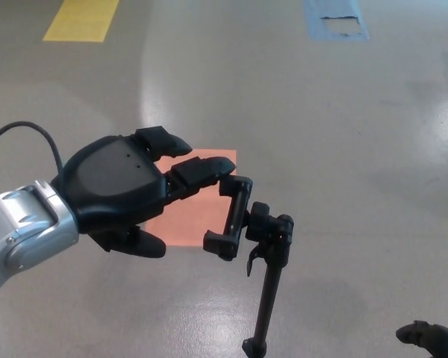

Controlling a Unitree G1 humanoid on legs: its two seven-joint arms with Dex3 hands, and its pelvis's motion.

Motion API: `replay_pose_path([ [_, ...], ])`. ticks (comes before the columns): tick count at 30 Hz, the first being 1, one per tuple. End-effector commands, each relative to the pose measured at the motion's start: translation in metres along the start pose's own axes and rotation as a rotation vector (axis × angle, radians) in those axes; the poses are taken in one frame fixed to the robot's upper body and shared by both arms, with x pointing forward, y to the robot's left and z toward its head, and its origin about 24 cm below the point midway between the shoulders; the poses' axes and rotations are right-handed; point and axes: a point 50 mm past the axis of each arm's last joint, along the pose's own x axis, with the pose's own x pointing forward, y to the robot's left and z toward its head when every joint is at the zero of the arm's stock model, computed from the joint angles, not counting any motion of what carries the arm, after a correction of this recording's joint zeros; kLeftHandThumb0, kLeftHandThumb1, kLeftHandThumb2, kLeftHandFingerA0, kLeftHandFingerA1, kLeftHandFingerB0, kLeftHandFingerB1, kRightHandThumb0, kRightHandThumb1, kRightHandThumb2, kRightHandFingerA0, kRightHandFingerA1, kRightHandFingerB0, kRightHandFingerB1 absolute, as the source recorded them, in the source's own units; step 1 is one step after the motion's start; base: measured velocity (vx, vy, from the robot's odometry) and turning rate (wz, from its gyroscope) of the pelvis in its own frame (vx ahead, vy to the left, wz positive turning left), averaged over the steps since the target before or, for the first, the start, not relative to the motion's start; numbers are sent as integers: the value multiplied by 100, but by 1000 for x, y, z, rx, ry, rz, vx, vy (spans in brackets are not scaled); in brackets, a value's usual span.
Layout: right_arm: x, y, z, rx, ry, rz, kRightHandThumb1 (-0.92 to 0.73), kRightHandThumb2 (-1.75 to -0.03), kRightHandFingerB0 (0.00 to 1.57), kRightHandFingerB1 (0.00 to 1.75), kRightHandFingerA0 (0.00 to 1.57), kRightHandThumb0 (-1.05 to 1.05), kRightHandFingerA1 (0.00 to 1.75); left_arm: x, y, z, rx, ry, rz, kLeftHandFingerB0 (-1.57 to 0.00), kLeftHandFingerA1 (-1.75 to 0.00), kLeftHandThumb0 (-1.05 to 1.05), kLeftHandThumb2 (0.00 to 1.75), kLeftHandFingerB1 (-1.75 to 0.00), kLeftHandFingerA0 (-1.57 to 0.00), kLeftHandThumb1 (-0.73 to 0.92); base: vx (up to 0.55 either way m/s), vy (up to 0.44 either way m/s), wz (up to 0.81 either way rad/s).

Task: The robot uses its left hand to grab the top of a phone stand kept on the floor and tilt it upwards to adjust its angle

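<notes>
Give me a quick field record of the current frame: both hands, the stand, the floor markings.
left hand: open, fingertips at the top of the clamp, not closed on it
right hand: only a dark part shows at the lower right edge; state unclear
phone stand: upright on the floor, clamp empty
orange patch: on the floor beneath the left hand
yellow marking: top left
blue marking: top right

phone stand (pixel 263 268): base cut off | right hand (pixel 431 339): mostly cut off
</notes>
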Motion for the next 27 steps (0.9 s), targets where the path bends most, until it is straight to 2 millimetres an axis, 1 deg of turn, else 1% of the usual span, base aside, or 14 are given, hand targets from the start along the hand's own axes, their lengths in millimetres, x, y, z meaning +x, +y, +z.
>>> replay_pose_path([
  [1, -1, -6, -3, -2, 15, -7, -66, -111, 1, 47, 2, -27, 49, 1, -3, 6, 12, -10, -13, 0, -35, -87, 91, -10, -15, 59, 0, 0, 0],
  [2, -1, -6, -3, 1, 13, -8, -66, -111, 1, 47, 2, -27, 49, 2, -3, 7, 16, -12, -14, 0, -37, -84, 90, -13, -15, 57, 0, 0, 0],
  [6, -1, -6, -2, 3, 10, -8, -67, -111, 0, 47, 1, -26, 49, 3, -5, 9, 25, -19, -14, 0, -36, -87, 91, -11, -15, 59, 0, 0, 0],
  [7, -1, -7, -2, 6, 10, -8, -76, -74, 14, 32, 14, -48, 36, 3, -5, 10, 24, -20, -17, 0, -37, -85, 91, -12, -16, 58, 0, 0, 0],
  [8, -1, -7, -1, 7, 9, -8, -66, -111, 1, 47, 2, -27, 49, 4, -5, 10, 23, -20, -23, 0, -37, -84, 90, -13, -15, 57, 0, 0, 0],
  [12, 0, -8, 0, 10, 7, -10, -66, -111, 1, 47, 2, -27, 49, 4, -6, 11, 26, -23, -24, 0, -39, -83, 90, -15, -16, 56, 0, 0, 0],
  [14, 0, -10, 2, 16, 2, -11, -66, -111, 0, 47, 1, -27, 49, 5, -7, 12, 33, -25, -37, 0, -35, -89, 91, -8, -15, 61, 0, 0, 0],
  [20, 0, -11, 2, 15, 8, -14, -66, -111, 0, 46, 1, -27, 49, 5, -14, 12, 38, -27, -49, 0, -36, -91, 93, -9, -16, 62, 0, 0, 0],
  [27, 0, -13, 3, 7, 8, -14, -66, -111, 0, 46, 1, -27, 48, 3, -16, 10, 23, -17, -66, 0, -33, -90, 94, -8, -15, 63, 0, 0, 0],
])
